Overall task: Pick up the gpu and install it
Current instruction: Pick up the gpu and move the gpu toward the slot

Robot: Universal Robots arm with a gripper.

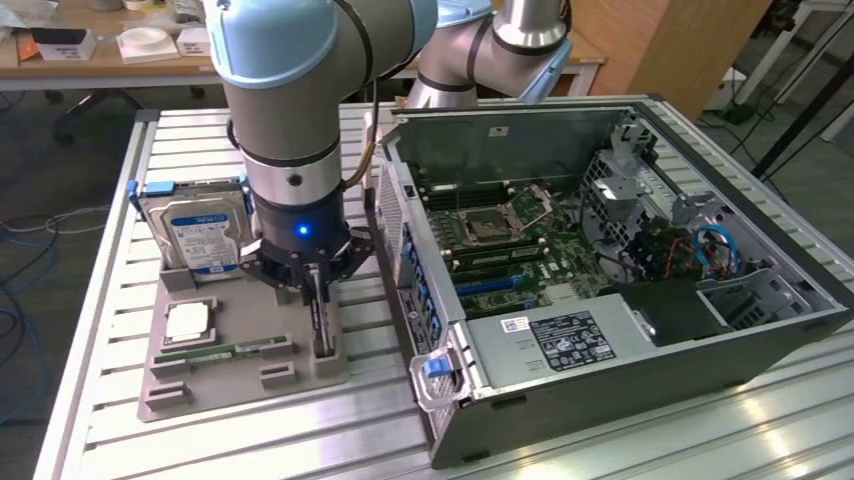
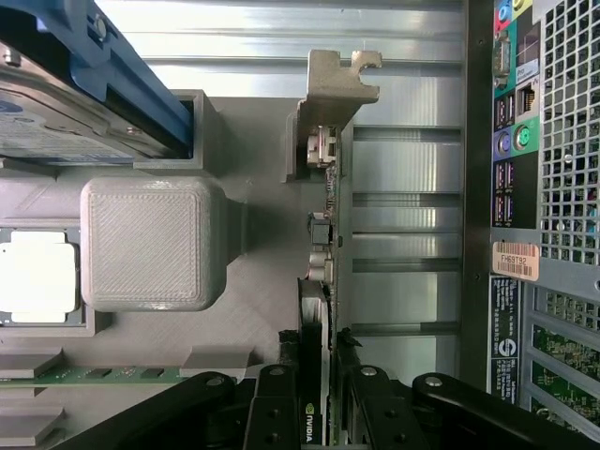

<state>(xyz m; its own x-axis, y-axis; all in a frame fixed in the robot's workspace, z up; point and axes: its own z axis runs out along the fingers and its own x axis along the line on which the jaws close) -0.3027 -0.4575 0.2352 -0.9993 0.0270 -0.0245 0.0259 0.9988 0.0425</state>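
Wrist view: pincer (image 2: 319, 375) clamps gpu (image 2: 323, 244) edge; exterior view adds open case (image 1: 601, 410).

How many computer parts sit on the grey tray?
4: hard drive at the far end, CPU and RAM stick nearer, gpu on edge toward the case. The arm may hide others.

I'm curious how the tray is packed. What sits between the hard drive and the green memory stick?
A square silver processor chip sits between the hard drive and memory stick, seen in the exterior view.
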